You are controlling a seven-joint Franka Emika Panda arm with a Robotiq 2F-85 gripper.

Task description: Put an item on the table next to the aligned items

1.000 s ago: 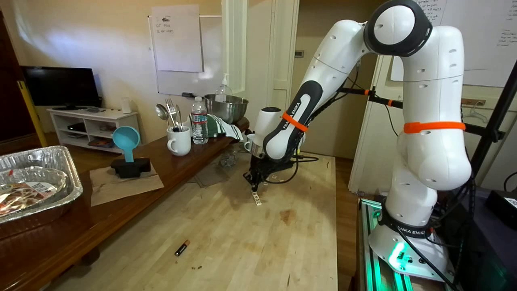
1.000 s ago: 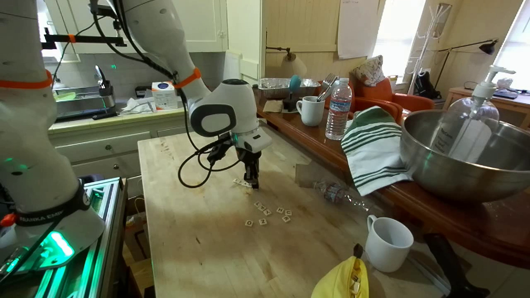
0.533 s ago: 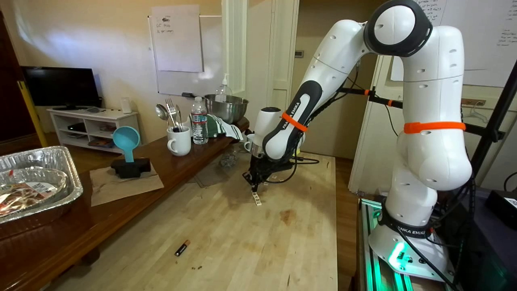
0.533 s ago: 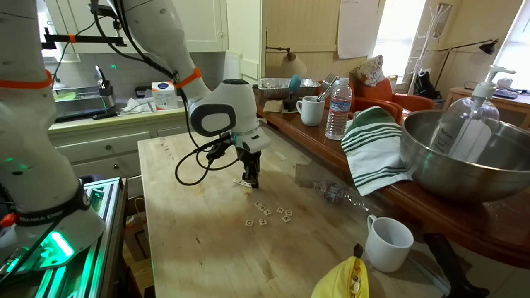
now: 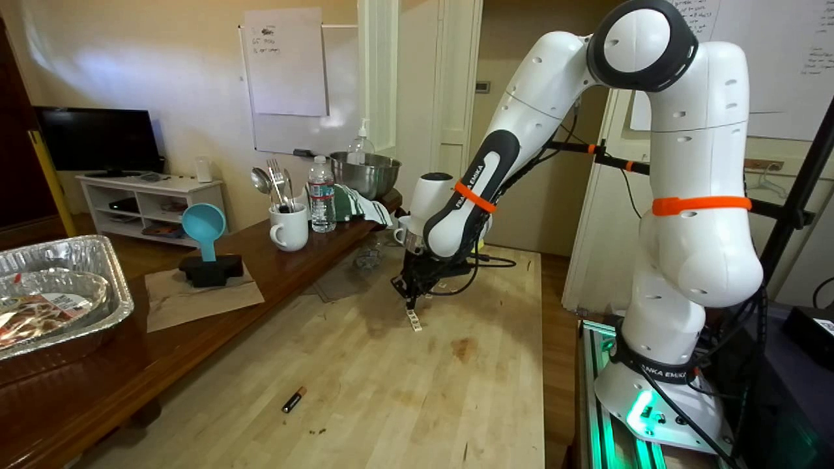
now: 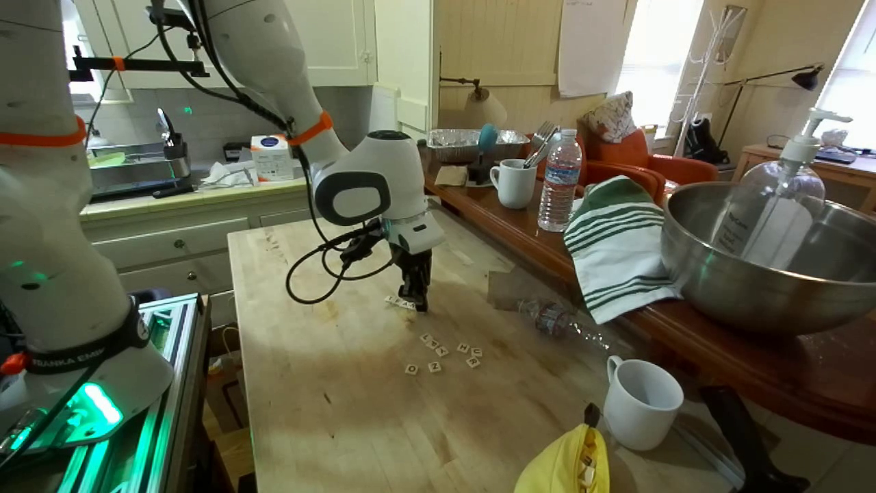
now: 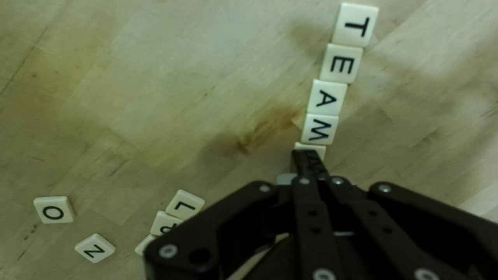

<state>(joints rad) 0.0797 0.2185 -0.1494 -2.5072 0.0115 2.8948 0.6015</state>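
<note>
Claw [image 7: 308, 161], jaws together, at half-hidden tile [image 7: 312, 147] beside tile M [image 7: 320, 130] on wooden table [image 5: 417, 391].

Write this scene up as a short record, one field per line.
surface: light wooden table
aligned row: T tile, E tile, A tile, apparently an M tile
row end: fifth tile, partly hidden by the jaws
jaws: shut; contact with that tile unclear
loose: O tile, L tile, among others
also in view: battery, yellow pouch
</note>
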